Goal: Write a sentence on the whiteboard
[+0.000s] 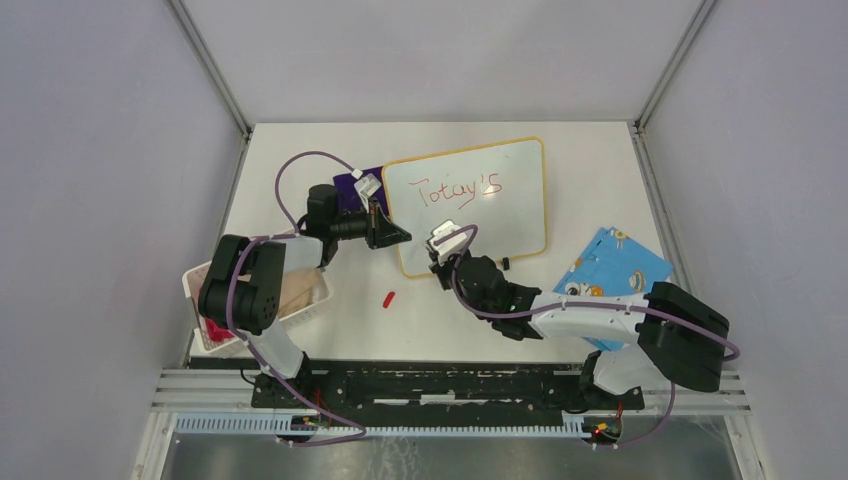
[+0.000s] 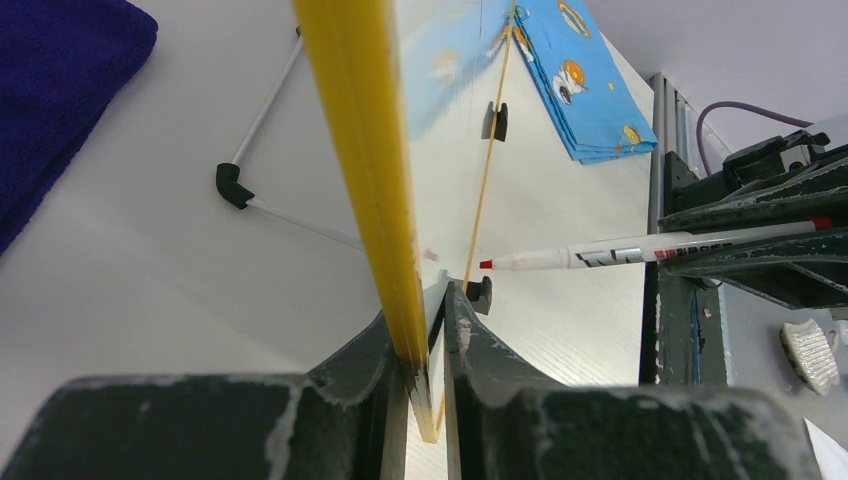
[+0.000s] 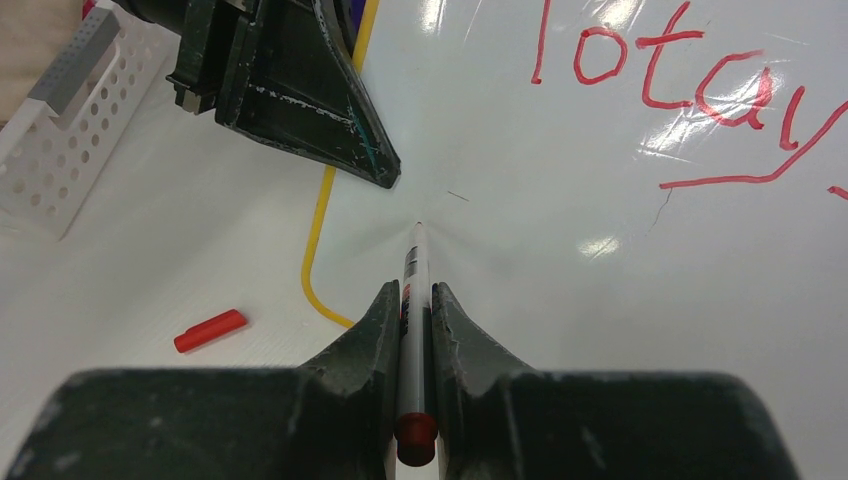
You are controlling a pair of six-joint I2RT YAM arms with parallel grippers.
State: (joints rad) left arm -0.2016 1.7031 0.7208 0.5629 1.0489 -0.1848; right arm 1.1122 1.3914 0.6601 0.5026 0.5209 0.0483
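Left gripper (image 1: 388, 230) pinches the whiteboard (image 1: 505, 220) by its left frame, mid-table; right gripper (image 3: 412, 300) clamps a red marker (image 2: 600, 255), tip below "Totay's" (image 1: 458, 188). Pressing hard could shift the board, skewing line 2

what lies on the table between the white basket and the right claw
Just a red marker cap, lying loose; the top view shows it best.

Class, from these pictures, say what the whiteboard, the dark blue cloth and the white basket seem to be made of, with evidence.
The whiteboard looks like a glossy coated panel, perhaps laminate or painted metal: glare spots show. Its yellow frame seems plastic. The dark blue cloth is fuzzy, matt fabric. The white basket is likely moulded plastic, with regular holes.
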